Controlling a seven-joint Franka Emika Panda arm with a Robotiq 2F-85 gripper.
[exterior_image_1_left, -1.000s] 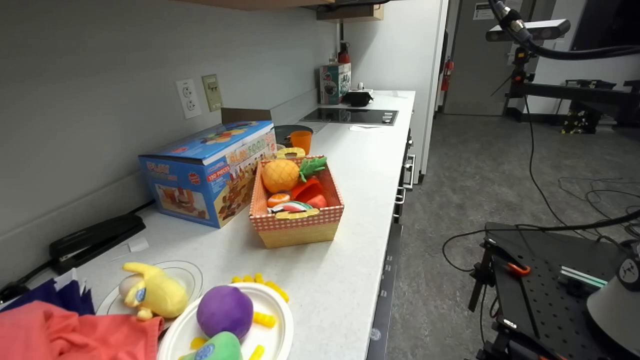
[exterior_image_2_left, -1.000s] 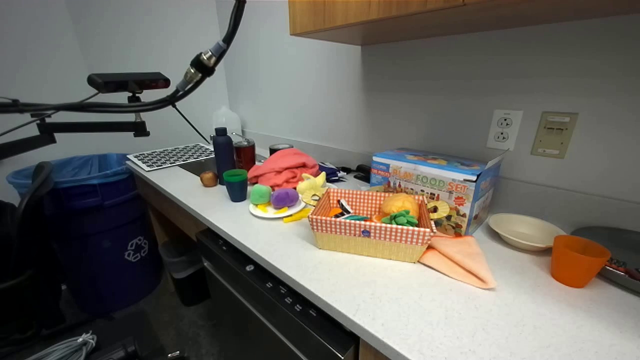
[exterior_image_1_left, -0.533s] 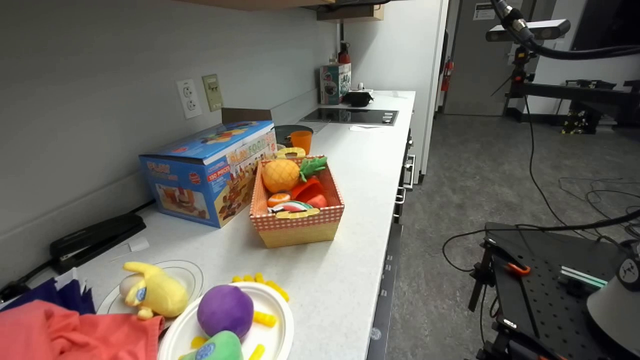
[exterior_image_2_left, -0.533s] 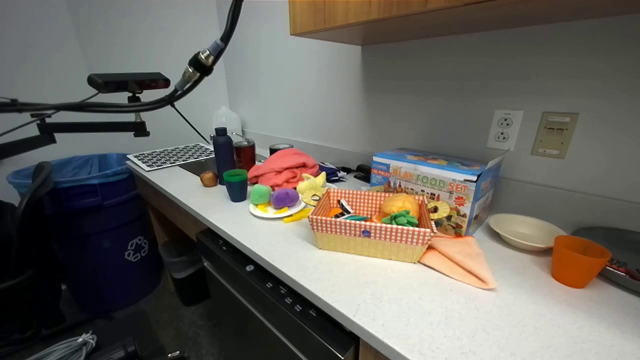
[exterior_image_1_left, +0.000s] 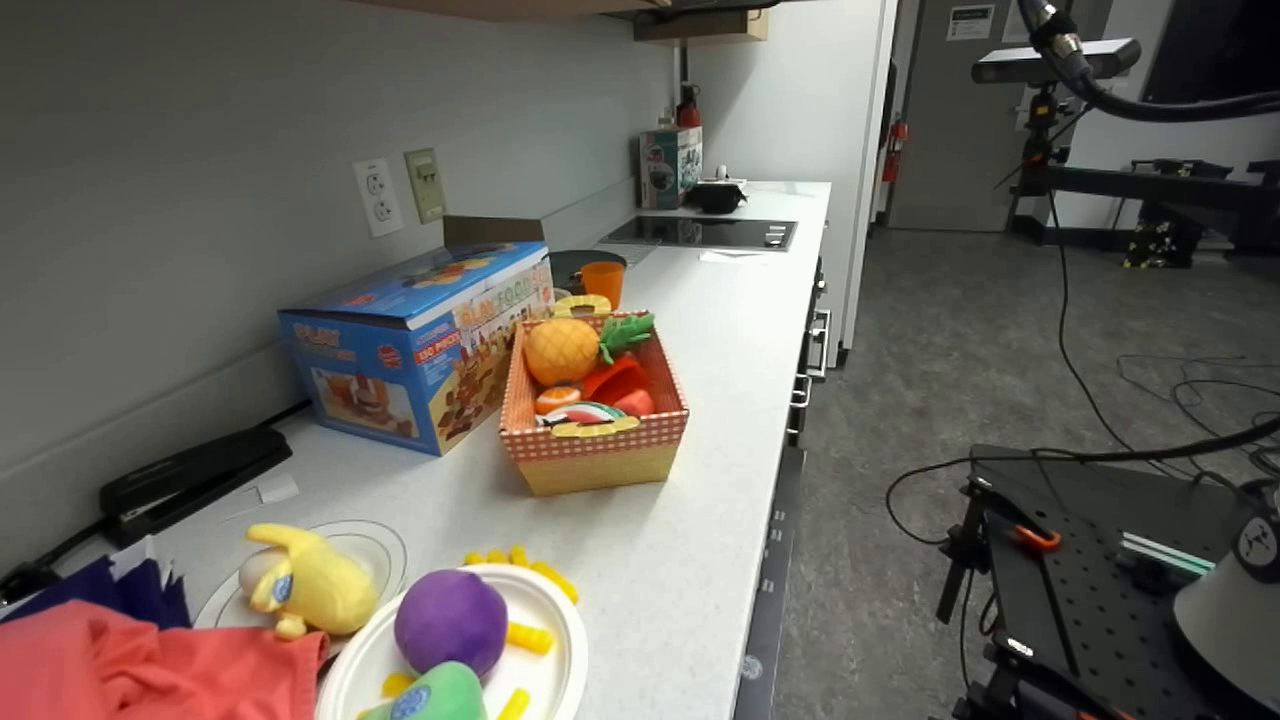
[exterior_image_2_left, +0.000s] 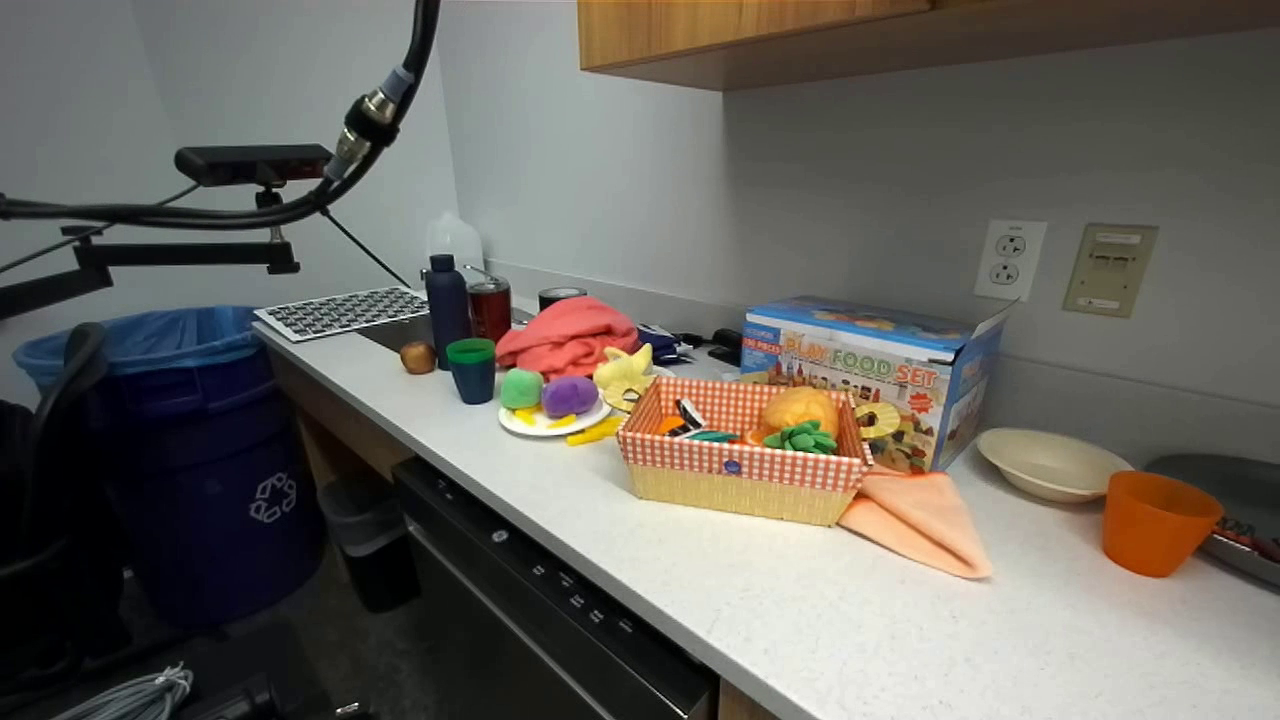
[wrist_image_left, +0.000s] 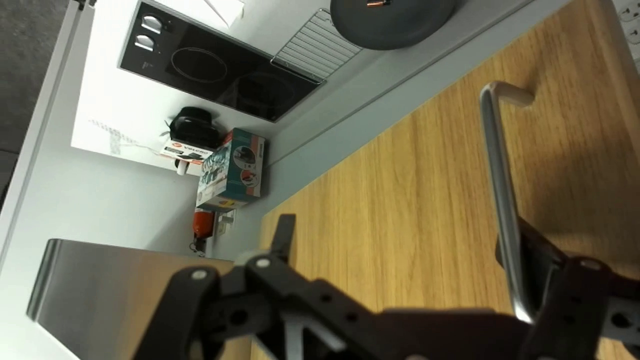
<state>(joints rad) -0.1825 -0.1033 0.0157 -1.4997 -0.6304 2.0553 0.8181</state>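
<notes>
- Currently, the handle (wrist_image_left: 502, 190), a bent metal bar, sits at three o'clock in the wrist view, on a wooden cupboard door (wrist_image_left: 410, 200).
- Nearest to it is the gripper (wrist_image_left: 398, 232), its jaws spread wide from seven o'clock to just past three, with no grip on anything. The finger (wrist_image_left: 540, 246) on the handle's side appears to pass behind the bar; whether it touches cannot be told.
- As for progress, I judge the gripper to be in place at the handle, while a hold on the bar is not yet made. The door looks shut, though its angle is hard to read.
- Farther out in that view come a dark pan (wrist_image_left: 392, 27) at one o'clock, a wire rack (wrist_image_left: 317, 47) at twelve, a stove top (wrist_image_left: 215, 65) at eleven and a green box (wrist_image_left: 232, 170) at nine.
- Both exterior views leave the gripper out. In an exterior view a cupboard (exterior_image_2_left: 780, 45), seemingly the same one, hangs at one o'clock, above a play food box (exterior_image_2_left: 865, 372) at three. A basket (exterior_image_2_left: 740, 487) sits between four and five, a toy pineapple (exterior_image_2_left: 800, 408) inside it, and an orange cup (exterior_image_2_left: 1158, 522) stands between three and four.
</notes>
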